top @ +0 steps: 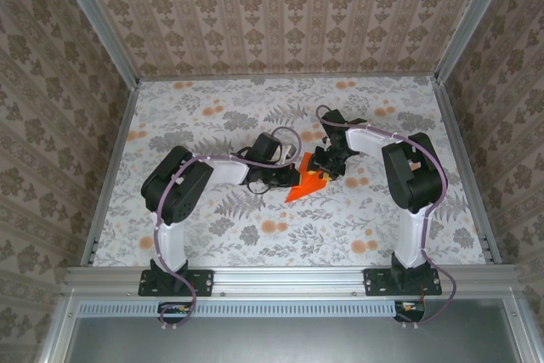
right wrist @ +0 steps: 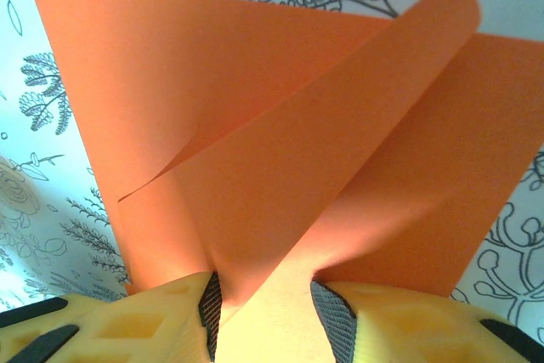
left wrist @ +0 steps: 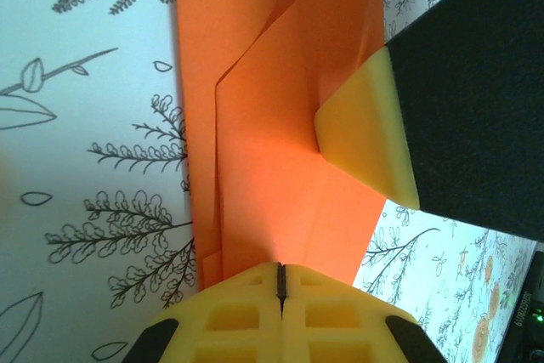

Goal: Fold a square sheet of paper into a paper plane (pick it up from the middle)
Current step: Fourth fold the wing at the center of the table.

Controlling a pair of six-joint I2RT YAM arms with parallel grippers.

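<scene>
Top external shows the folded orange sheet [top: 304,186] near the middle of the flowered table [top: 212,108], its point toward 7 o'clock. The left gripper [top: 286,178] meets it at its 9 o'clock edge, the right gripper [top: 328,162] at 1 o'clock. In the right wrist view, the right jaws are open around a raised fold. In the left wrist view, the left fingers are pressed together, seemingly nipping the sheet's edge.

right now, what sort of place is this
Probably a lab test cell for robots, not a home: wallpapered walls in an aluminium frame, a floral-print tabletop, and a left arm and right arm bolted to the near rail, working orange paper.
</scene>
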